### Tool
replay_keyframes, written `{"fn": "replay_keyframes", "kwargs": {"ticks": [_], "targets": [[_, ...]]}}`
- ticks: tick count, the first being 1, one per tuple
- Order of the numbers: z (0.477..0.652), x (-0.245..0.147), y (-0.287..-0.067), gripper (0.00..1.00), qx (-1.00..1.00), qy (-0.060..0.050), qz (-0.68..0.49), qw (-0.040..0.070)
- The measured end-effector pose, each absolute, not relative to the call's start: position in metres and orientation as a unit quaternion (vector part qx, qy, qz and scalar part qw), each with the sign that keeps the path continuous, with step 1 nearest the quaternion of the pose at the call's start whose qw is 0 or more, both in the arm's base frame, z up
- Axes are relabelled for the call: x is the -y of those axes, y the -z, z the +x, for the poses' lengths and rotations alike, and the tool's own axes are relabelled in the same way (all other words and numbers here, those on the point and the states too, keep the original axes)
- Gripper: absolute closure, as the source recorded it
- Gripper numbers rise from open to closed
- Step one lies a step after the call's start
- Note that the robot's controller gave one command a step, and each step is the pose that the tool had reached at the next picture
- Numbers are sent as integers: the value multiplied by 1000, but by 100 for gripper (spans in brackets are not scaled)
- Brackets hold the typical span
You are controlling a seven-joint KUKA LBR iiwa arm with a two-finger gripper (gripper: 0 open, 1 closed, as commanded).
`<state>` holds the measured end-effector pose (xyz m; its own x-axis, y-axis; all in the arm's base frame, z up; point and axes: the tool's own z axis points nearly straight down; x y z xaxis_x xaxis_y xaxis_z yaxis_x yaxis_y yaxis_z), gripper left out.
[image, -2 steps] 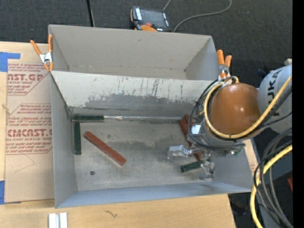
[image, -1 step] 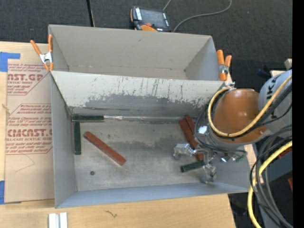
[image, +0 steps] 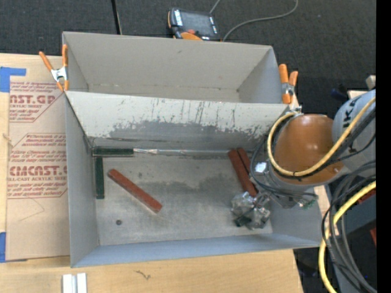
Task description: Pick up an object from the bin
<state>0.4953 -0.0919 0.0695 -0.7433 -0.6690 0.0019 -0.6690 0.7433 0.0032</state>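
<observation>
1. Finds the tool (image: pixel 252 212) low over the floor of the bin (image: pixel 171 112), in the near right corner, below the arm's orange cover (image: pixel 302 145).
2. Cannot tell whether spread or pressed together, owing to the merging of its metal parts with dark shapes underneath. Sees nothing clearly pinched.
3. Takes one of two side-by-side red-brown bars (image: pixel 240 166) as the nearest candidate: flat on the floor along the right wall, just beside the tool on its far side.
4. Reads that bar's long axis as running from the back wall toward the near right corner, slightly slanted, with the near end closest to the tool. Cannot tell whether touching or just apart.
5. Logs a third red-brown bar (image: pixel 135 191) well apart, left of centre, lying on a diagonal. Logs a dark green angle piece (image: pixel 99 176) farther off, against the left wall.
6. Judges the pick not yet made, with nothing seen lifted clear of the floor.
7. Judges the coming move to turn on one relation: nearest bar toward the back wall from the tool, so a short shift that way and a closing across the bar's narrow width, crosswise to its long axis.
8. Flags one risk: right wall close beside that bar, hence little room on that side.
</observation>
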Motion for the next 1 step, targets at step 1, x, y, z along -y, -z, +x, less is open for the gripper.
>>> {"fn": "replay_keyframes", "kwargs": {"ticks": [1], "targets": [[510,88,-235,100,928,-2,373,-4]]}}
